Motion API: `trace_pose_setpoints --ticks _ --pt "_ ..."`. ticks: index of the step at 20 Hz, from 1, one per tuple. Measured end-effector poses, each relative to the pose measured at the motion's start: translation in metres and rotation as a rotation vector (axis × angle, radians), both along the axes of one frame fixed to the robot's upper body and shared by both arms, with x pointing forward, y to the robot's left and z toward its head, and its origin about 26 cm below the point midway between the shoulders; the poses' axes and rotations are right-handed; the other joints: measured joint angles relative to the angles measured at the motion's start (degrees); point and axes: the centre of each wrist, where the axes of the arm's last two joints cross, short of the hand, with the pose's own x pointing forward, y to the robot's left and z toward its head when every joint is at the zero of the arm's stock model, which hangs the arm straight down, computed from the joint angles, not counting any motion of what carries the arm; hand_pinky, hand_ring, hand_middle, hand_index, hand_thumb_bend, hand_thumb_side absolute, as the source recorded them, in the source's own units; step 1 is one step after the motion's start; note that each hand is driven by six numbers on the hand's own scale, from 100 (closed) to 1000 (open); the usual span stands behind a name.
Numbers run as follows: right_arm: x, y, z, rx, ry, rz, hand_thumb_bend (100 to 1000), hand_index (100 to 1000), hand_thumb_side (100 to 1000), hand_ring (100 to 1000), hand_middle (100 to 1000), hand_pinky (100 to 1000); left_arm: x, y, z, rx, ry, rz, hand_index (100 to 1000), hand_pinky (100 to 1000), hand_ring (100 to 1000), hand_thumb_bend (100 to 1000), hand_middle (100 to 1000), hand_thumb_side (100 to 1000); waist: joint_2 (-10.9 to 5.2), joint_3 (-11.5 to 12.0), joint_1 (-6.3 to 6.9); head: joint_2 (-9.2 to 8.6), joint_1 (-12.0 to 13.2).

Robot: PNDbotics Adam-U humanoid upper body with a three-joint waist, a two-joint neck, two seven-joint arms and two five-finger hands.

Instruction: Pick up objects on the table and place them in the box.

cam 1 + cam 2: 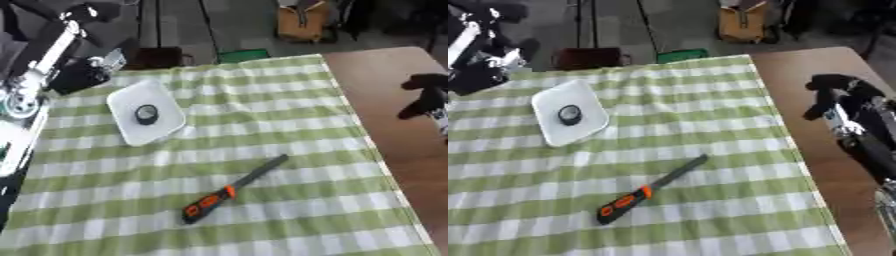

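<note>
I can read no writing anywhere. My right hand (833,95) hangs at 3 o'clock over the bare desk (815,70), fingers wide open, holding nothing. My left hand (87,70) sits at 10 o'clock; its fingers I cannot make out.

Cloth (262,125) – matt checked fabric; table (394,90) smooth wood; box (166,130) white plastic.

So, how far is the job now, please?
One small dark round object already lies in the white box. Nothing is in hand: the right hand hangs over the bare wooden table beside the checked cloth, and the left hand shows at the far left. The tool with the orange and black handle lies on the cloth, not yet picked up.
</note>
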Motion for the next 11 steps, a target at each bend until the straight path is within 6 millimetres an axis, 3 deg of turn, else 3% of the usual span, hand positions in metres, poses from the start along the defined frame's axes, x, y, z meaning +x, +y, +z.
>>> trace_pose_setpoints --ticks 4,11 --pt "0.0 0.0 0.0 0.001 -0.001 -0.001 217 794 617 530 713 583 -0.017 0.006 -0.005 -0.045 0.015 -0.011 916 641 858 431 807 828 0.04 0.86 0.12 0.03 -0.21" --pt "0.0 0.0 0.0 0.001 0.002 -0.002 221 794 615 530 713 583 -0.026 0.005 -0.005 -0.044 0.018 -0.02 915 639 857 424 806 832 0.04 0.9 0.08 0.44 -0.42"
